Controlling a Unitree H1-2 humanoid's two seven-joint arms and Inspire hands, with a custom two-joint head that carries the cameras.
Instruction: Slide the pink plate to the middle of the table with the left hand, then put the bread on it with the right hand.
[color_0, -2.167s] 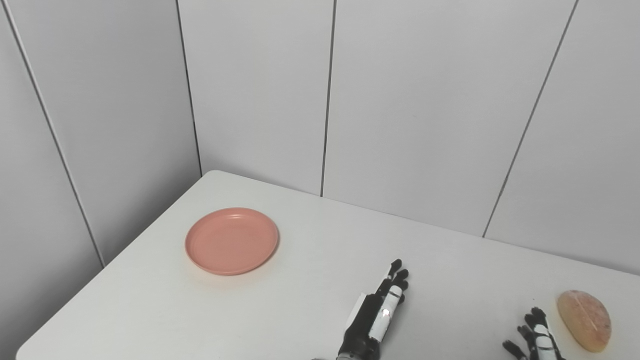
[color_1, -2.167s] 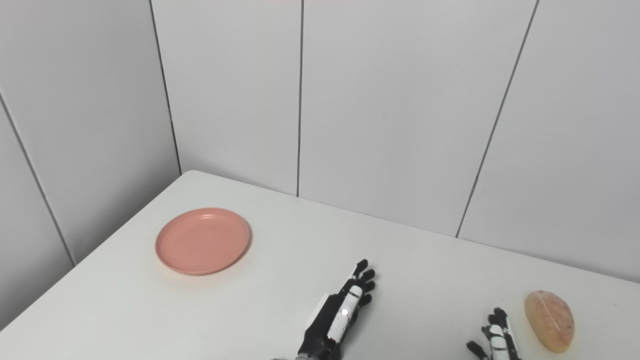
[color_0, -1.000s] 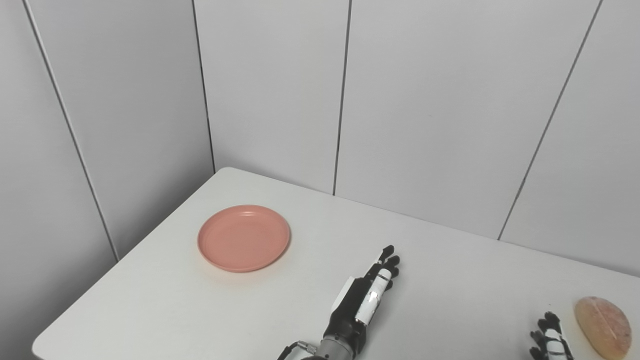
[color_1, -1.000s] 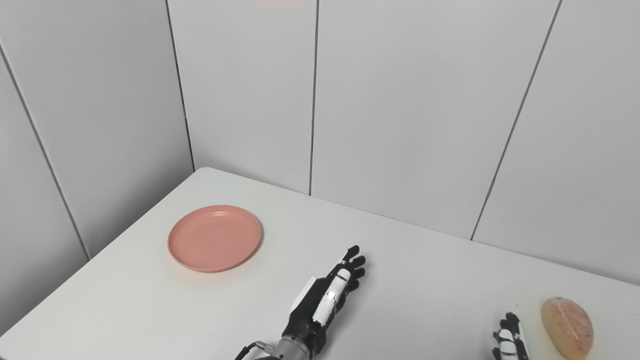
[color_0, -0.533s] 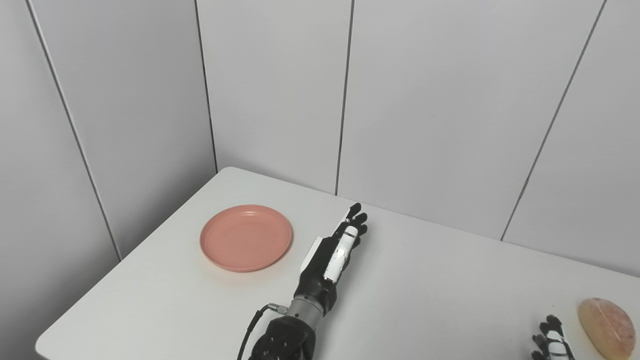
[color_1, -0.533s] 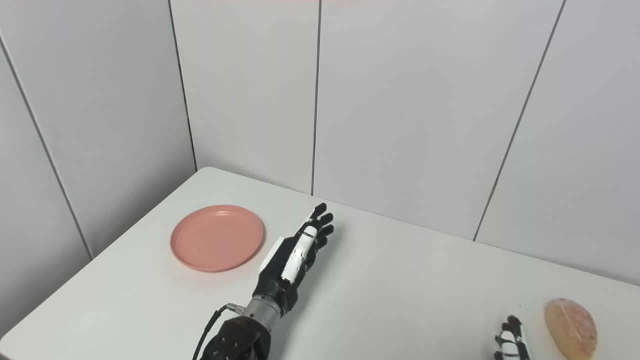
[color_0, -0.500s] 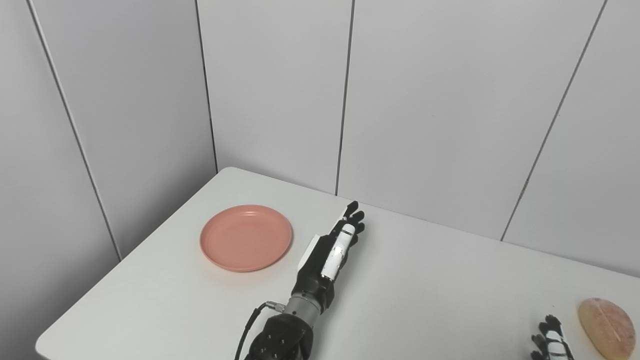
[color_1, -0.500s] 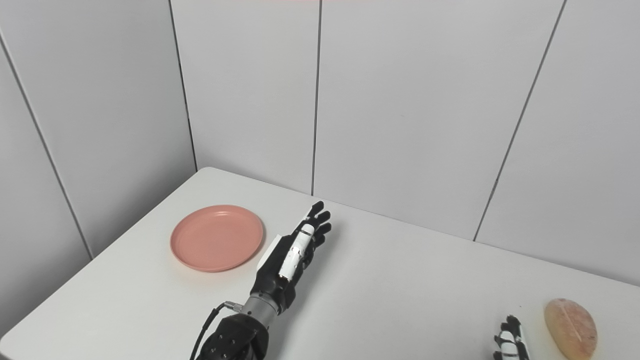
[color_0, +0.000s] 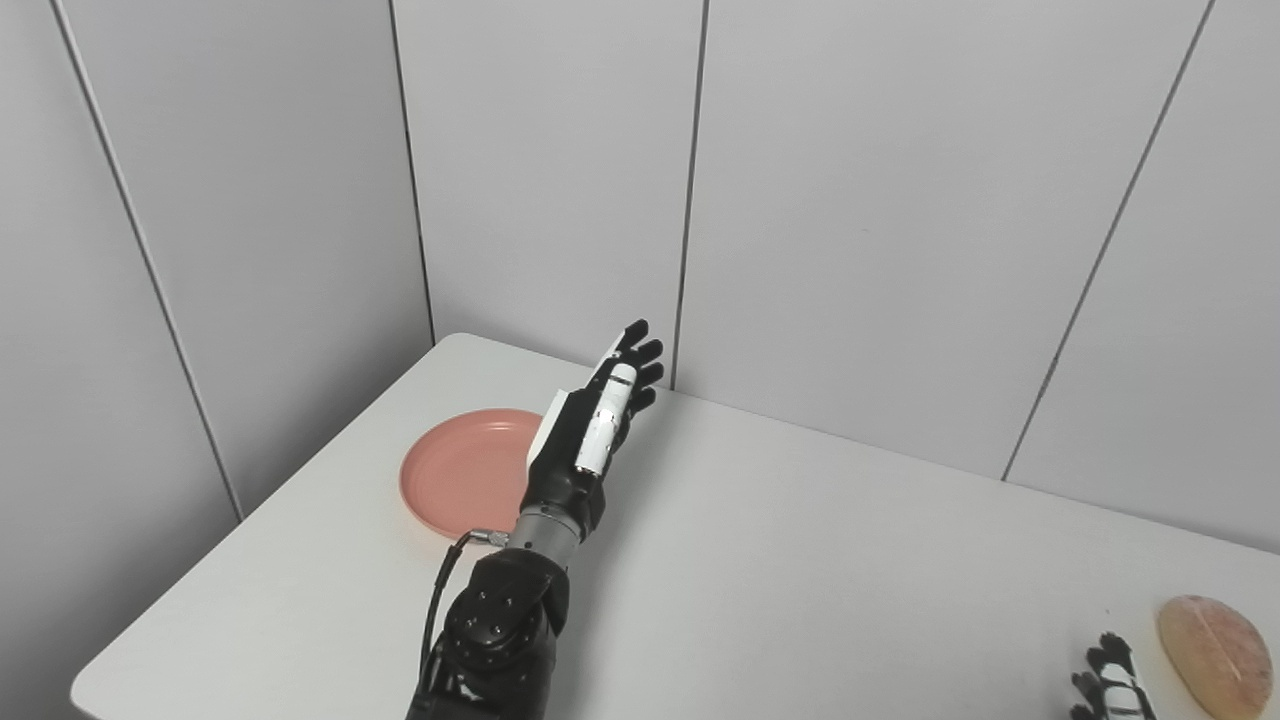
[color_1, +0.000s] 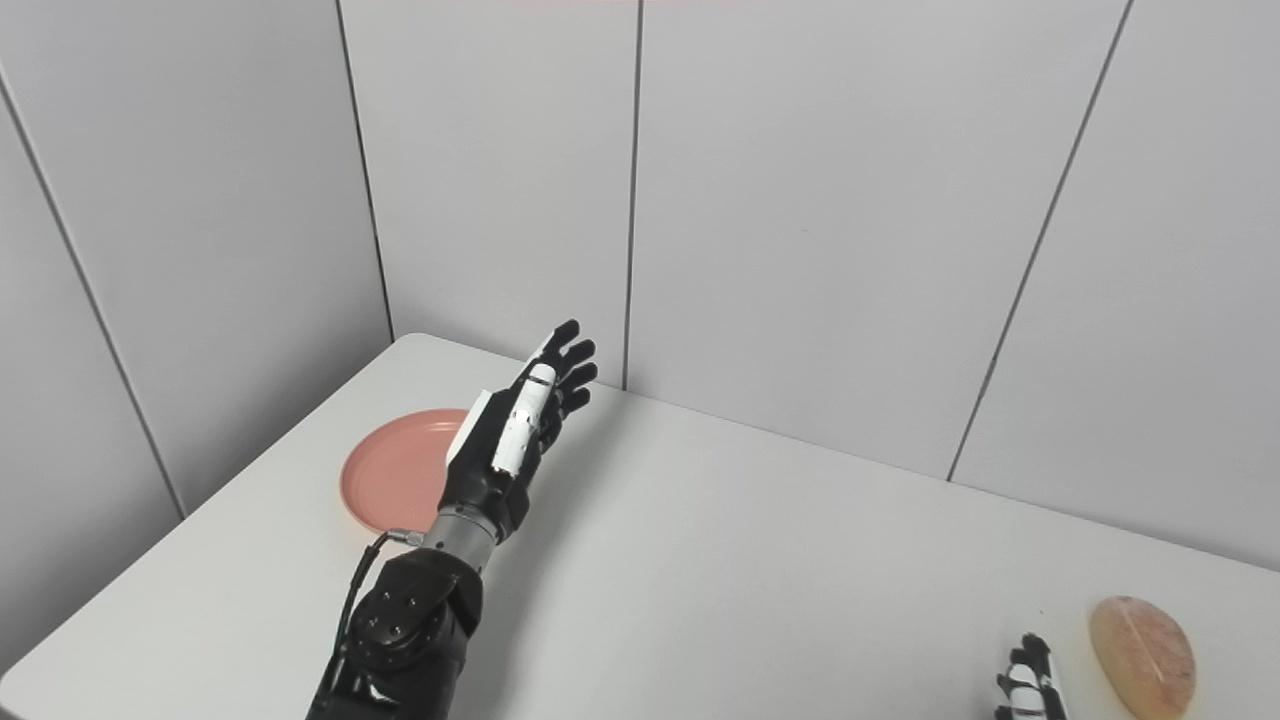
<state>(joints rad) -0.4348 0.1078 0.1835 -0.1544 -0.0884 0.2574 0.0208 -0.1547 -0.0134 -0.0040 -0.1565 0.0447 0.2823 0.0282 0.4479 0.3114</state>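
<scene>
From the left eye view, the left hand (color_0: 585, 430) is raised over the counter (color_0: 800, 560), fingers (color_0: 640, 355) straight and slightly spread, holding nothing. It covers the plate's (color_0: 455, 475) right edge; whether it touches, I cannot tell. The plate sits toward the counter's far-left corner, at about 10 o'clock.

From the right eye view, the bread (color_1: 1142, 640) lies at 4 o'clock, near the counter's right end. Just left of it the right hand (color_1: 1030, 680) pokes in from the bottom edge; only its fingertips show, so spread or closed I cannot tell.
</scene>
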